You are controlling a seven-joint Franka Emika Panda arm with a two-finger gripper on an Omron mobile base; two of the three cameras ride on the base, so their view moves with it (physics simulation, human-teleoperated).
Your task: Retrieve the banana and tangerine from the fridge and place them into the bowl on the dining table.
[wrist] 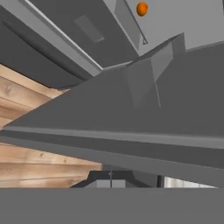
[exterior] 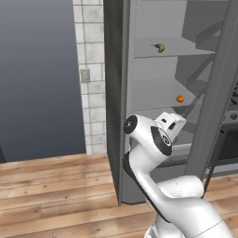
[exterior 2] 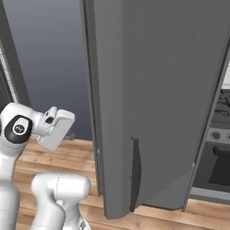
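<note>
The fridge (exterior: 153, 83) stands open, and its tall grey door (exterior 2: 157, 90) is swung out to my right. A small yellow-brown banana (exterior: 160, 47) lies on an upper shelf. One shelf lower sits the orange tangerine (exterior: 180, 98), which the hand view catches near its top edge as the tangerine (wrist: 141, 8). My gripper (wrist: 110, 181) is shut with nothing in it. It hangs in front of the fridge's lower part, below and short of the tangerine, close to a grey edge of the fridge. The bowl and the dining table are out of view.
A dark oven range (exterior 2: 220, 148) stands just right of the fridge, beyond the open door. A white tiled wall strip (exterior: 93, 69) and a large grey panel (exterior: 37, 69) lie to the left. A wooden floor (exterior: 46, 186) runs in front.
</note>
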